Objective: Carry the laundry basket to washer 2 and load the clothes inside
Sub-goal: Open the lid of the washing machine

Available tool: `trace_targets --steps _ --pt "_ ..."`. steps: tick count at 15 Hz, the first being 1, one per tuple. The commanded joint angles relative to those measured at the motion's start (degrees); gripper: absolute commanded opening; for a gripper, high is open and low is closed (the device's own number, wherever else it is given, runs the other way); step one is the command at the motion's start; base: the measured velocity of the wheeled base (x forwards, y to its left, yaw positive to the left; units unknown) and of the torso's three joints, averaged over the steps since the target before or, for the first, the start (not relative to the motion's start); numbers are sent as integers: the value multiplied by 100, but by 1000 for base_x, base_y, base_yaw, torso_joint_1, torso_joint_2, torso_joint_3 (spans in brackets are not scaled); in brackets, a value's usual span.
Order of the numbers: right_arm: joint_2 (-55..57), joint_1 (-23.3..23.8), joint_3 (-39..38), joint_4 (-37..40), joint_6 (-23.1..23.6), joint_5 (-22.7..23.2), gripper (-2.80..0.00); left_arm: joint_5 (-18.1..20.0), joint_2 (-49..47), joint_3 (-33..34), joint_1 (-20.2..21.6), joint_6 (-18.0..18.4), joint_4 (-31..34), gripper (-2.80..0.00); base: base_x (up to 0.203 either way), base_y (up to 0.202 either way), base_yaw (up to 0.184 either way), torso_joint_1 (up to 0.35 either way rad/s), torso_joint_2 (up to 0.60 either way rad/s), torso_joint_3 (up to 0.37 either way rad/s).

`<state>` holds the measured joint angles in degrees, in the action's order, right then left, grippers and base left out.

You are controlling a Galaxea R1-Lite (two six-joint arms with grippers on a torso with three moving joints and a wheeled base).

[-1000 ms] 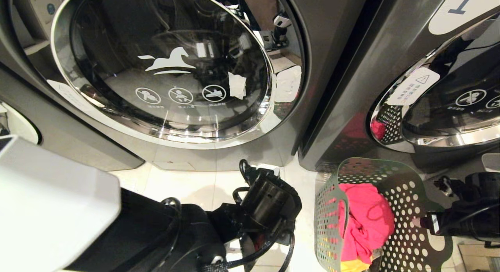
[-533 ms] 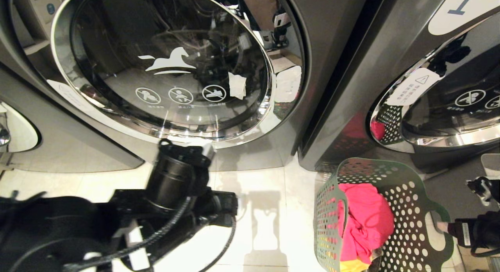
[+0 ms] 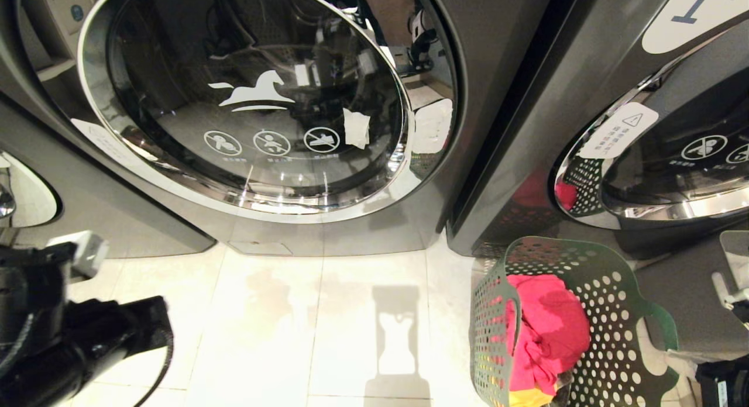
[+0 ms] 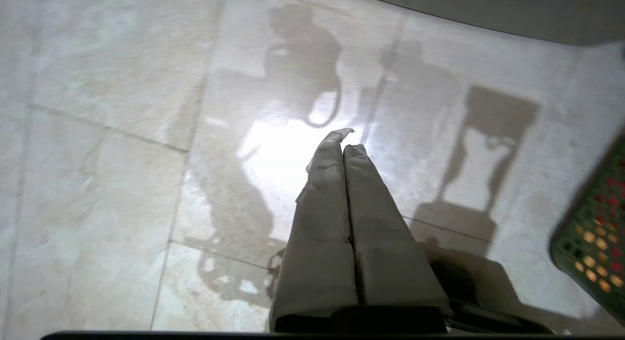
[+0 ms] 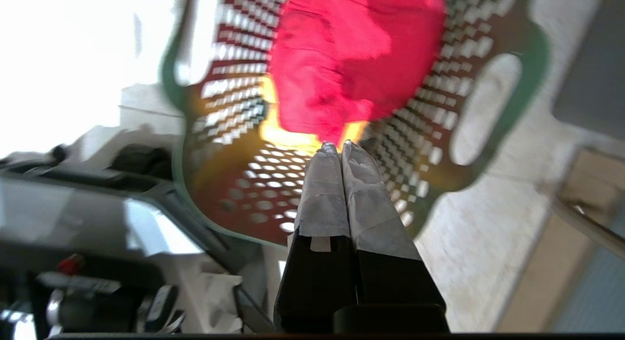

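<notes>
Both arms have drawn back toward the frame edges, and each end effector apparently closed empty.

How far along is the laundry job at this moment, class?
Done: the green basket sits on the floor in front of the washers. In hand: nothing; left gripper and right gripper have jaws shut and empty. Left: the washer door is closed, and the pink clothes remain in the basket.
</notes>
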<state>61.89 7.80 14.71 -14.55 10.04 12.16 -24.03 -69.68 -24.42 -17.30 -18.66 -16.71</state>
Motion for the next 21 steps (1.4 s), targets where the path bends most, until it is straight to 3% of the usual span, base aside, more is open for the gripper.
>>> trace_targets --steps 1,4,8,10,12,13,14,17,19,21 --pt "-836 -225 -369 -13 -34 48 -280 2 1182 819 1008 21 -60 -280 0 0 0 0 0 0" --pt "-2012 -305 -1123 95 -101 59 -280 139 2646 2186 1348 219 -134 -280 0 0 0 0 0 0" --pt "-3837 -327 -1109 1549 -86 -150 -280 1287 4535 2570 1450 519 186 -280 0 0 0 0 0 0" --pt "-4489 -330 -1158 1902 85 -713 -280 1931 5587 2610 1530 758 500 -280 0 0 0 0 0 0" --pt "-4580 -332 -1242 2001 59 -988 -280 2500 6332 2524 1641 1060 1012 -280 0 0 0 0 0 0" --pt "-4580 -332 -1242 2009 22 -988 -280 2565 6536 2427 1708 1314 1304 -280 0 0 0 0 0 0" --pt "-4580 -332 -1242 2009 -2 -980 -280 2300 6640 2399 1732 1532 1488 -280 0 0 0 0 0 0" --pt "-4580 -332 -1306 1964 -9 -990 -280 2448 6970 2331 1747 2345 1964 -280 0 0 0 0 0 0" --pt "-4580 -332 -1446 1094 -15 -1012 -280 2459 6959 2336 1748 2335 1988 -280 0 0 0 0 0 0" --pt "-4580 -332 -1478 577 12 -1336 -280 2415 6959 2336 1748 2230 1979 -280 0 0 0 0 0 0"
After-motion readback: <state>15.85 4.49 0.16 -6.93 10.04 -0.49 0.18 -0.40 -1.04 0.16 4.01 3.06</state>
